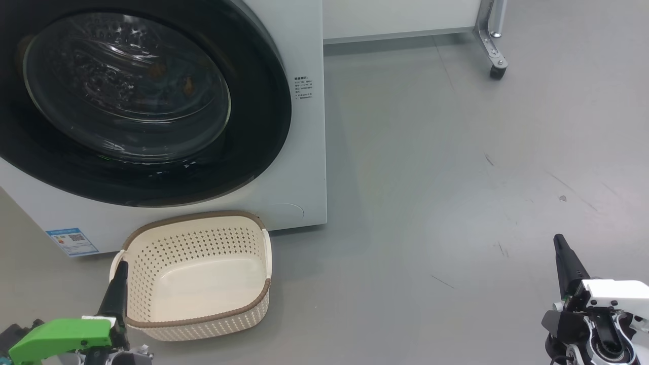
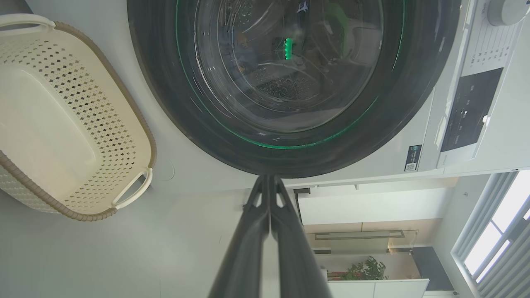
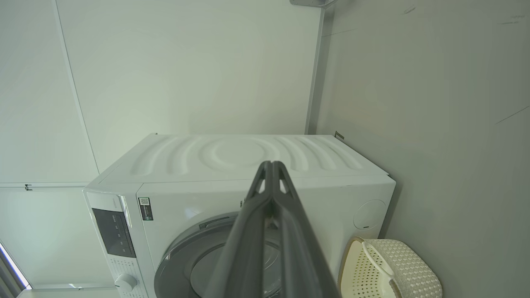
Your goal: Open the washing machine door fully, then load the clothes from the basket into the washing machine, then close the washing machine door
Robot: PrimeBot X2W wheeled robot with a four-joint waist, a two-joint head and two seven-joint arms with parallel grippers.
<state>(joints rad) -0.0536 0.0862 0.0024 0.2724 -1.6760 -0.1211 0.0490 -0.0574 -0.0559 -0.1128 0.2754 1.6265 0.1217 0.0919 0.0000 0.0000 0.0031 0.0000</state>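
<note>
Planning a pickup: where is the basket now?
Head view, lower left: the basket sits on the floor in front of the washing machine, beside the left gripper.

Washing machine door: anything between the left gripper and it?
Nothing visible. In the left wrist view the left gripper, jaws shut, points straight at the washing machine door, at its black rim; the basket sits off to one side, clear of that line.

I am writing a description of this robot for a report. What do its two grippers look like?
The left gripper has long, dark, tapering fingers on a bright green housing. The right gripper has the same fingers on a white housing with small screws and black parts. Fingertips show triangular cut-outs.
</note>
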